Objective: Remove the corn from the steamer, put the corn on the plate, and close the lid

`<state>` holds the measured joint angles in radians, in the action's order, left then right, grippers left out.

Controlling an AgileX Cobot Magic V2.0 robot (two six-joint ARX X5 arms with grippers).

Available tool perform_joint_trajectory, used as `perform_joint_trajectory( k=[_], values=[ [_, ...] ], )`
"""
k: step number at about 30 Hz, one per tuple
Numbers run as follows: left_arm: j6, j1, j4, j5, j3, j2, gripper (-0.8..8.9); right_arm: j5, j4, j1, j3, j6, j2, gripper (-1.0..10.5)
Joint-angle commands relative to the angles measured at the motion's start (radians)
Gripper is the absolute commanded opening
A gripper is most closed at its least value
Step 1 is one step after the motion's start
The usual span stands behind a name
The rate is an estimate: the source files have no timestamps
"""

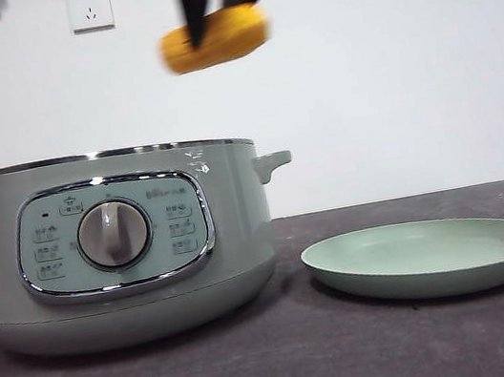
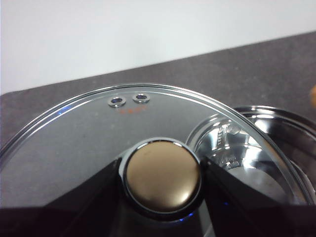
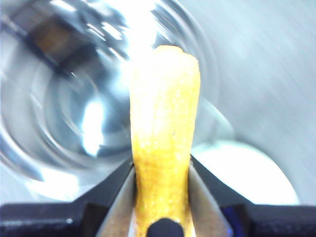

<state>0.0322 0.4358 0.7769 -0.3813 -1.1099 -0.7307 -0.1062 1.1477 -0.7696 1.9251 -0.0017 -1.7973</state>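
1. Steamer (image 1: 116, 245) and plate (image 1: 428, 258) sit closest to us in the front view, the steamer on the dark table (image 1: 282, 367) with its dial facing the camera and the pale-green plate just beside it; the pot is open, no lid on its rim.
2. We see the corn (image 1: 214, 38) high in the air, above the steamer's rim on the side nearest the plate, clamped in the right gripper (image 1: 212, 6), whose jaws are closed on it.
3. From the right wrist view the corn (image 3: 164, 143) is pinched across its width close to one end, so most of the cob sticks out beyond the jaws, over the shiny pot interior.
4. In the front view its long axis lies roughly level, tilted slightly up toward the plate side.
5. We judge the cob stiff and light, but rounded and perhaps slick from steaming; a hold nearer the middle would resist swinging better than this end grip.
6. Our left gripper (image 2: 160, 197) is closed on the knob (image 2: 162, 178) of the glass lid (image 2: 79, 138), held off to the side of the steamer; glass and steel will be heavier and breakable, and the knob is the only sensible place to hold it.
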Motion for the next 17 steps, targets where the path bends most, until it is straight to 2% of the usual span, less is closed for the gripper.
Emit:
perform_joint_trajectory(
  k=[1,7,10,13,17],
  values=[
    [-0.019,0.002,-0.073,0.0,-0.011,-0.022,-0.09,-0.005,0.067,0.033,-0.004,0.006,0.037,-0.1],
    [-0.018,0.002,-0.142,0.106,-0.011,-0.082,-0.09,-0.009,0.228,0.141,-0.007,0.027,0.064,-0.1],
    [-0.017,0.003,-0.175,0.143,-0.011,-0.095,-0.09,-0.005,0.229,0.195,-0.033,0.042,0.064,-0.1],
    [-0.007,0.003,-0.194,0.18,-0.011,-0.1,-0.09,-0.005,0.229,0.244,-0.098,0.056,0.076,-0.1],
    [-0.006,0.003,-0.202,0.18,-0.011,-0.103,-0.09,-0.005,0.22,0.283,-0.258,0.058,0.11,-0.1]
  ],
)
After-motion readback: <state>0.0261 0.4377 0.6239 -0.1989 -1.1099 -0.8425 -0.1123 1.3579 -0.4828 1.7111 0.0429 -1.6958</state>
